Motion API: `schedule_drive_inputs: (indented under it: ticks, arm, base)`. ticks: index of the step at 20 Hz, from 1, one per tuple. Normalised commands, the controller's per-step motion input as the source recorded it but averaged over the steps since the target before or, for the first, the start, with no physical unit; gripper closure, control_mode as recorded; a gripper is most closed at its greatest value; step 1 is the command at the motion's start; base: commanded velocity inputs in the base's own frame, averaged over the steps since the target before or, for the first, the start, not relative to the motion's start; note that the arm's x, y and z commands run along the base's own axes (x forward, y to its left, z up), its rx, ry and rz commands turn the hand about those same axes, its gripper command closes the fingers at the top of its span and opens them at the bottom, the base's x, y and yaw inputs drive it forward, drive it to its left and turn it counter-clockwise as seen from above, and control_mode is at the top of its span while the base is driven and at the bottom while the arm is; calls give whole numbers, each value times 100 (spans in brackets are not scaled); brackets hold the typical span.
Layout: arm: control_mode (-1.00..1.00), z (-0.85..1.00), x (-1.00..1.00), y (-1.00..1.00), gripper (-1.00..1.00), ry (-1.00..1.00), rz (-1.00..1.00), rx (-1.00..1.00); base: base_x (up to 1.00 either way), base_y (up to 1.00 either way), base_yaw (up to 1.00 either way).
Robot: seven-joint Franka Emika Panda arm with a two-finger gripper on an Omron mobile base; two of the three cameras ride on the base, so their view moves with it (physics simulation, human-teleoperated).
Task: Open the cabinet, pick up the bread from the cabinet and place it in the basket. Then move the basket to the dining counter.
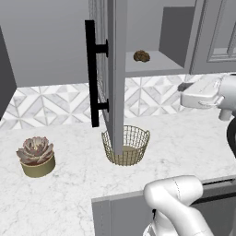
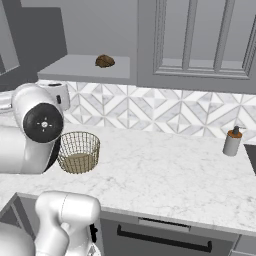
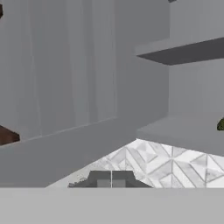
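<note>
Cabinet [image 1: 115, 69] door stands swung open, edge-on in the left base view, its long black bar handle [image 1: 93, 73] vertical on the outer face. Opening step judged done; the bread pick is the step in hand.

Pincer [image 3: 111, 180]: fingertips pressed together in the hand view, nothing between them. Clenched and empty. It must release before any grasp.

Bread [image 1: 141, 56]: small lumpy brown roll on the lowest cabinet shelf [image 2: 85, 67], set back from the shelf's front edge, untouched. In the hand view a sliver of it [image 3: 221, 124] shows at the far right edge, resting on the shelf surface.

Key relation: the bread lies above the pincer and off to one side of its line of aim, so the pincer does not point at it. In the hand view it is up and to the right of the fingertips, well apart. In the left base view the hand [image 1: 203, 94] hangs below shelf level, to the right of the roll. Judgement: the hand needs to rise to shelf height and swing toward the roll, then go in over the shelf edge.

The roll is lumpy and near round; no clear long axis to align to.

Basket [image 1: 126, 144]: on the bench [image 1: 69, 193], below the pincer and below the open door, empty. Judged risk: clipping the shelf lip or the open door on approach.
</note>
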Motion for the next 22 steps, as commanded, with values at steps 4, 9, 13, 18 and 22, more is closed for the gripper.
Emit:
schedule_drive_inputs:
  ticks: [4, 9, 13, 18, 22]
  arm:
    - [-100, 0, 0, -39, 100, 23, -41, -14]
    - [-100, 0, 30, 1, -100, 19, -30, -13]
    - [-100, 0, 57, 5, -100, 13, -24, -7]
    - [-100, 0, 67, -13, -100, 3, -18, -4]
    - [-100, -4, 70, -6, -100, 0, 0, 0]
  base:
    - [0, 0, 0]
    - [0, 0, 0]
    - [0, 0, 0]
    - [0, 0, 0]
    - [0, 0, 0]
